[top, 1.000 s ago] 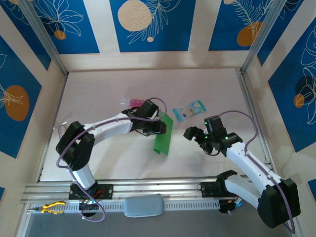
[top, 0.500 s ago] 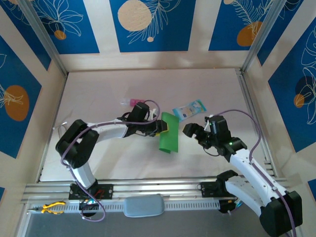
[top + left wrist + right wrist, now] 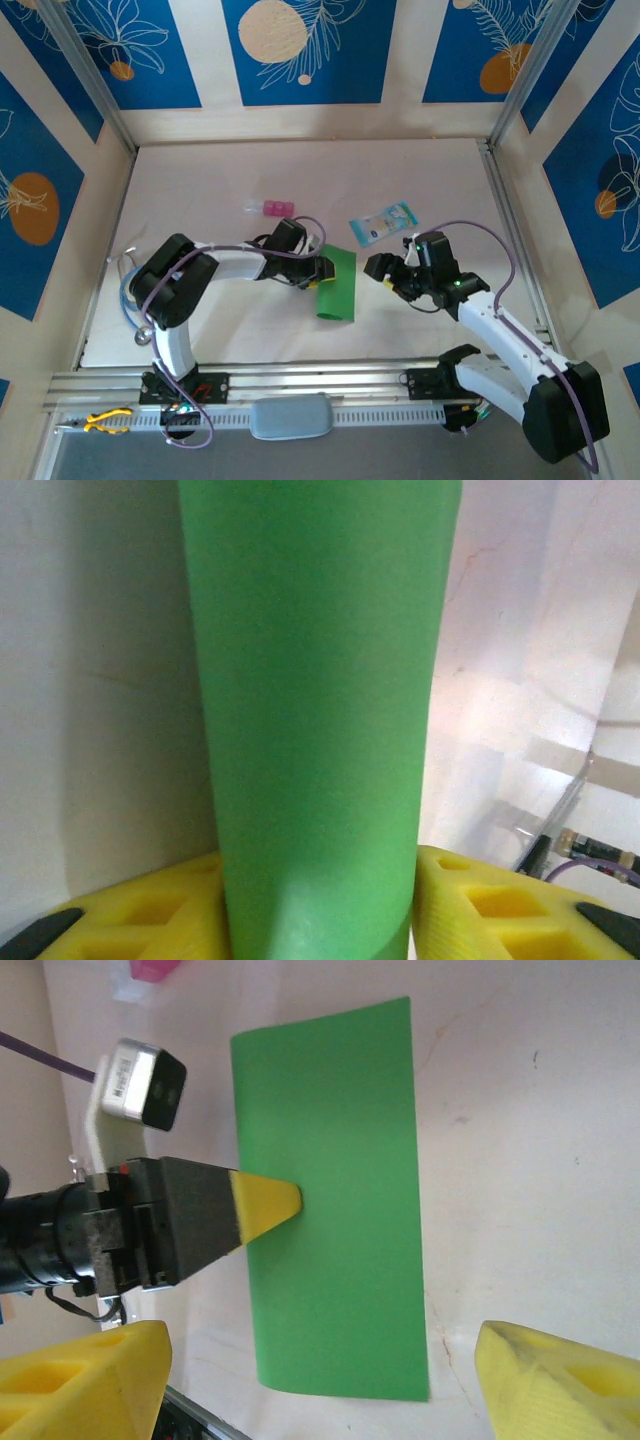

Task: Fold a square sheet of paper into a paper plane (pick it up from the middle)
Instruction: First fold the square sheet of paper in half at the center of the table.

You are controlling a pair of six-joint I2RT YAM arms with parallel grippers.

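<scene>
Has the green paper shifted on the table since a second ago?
Yes. The green paper has moved toward the near edge. Its far end is now farther from the pale blue packet, which stayed put.

The sheet of paper (image 3: 338,290) lies on the bench (image 3: 200,180) between left hand (image 3: 323,270) and right hand (image 3: 383,272), packet (image 3: 382,222) behind it.
</scene>
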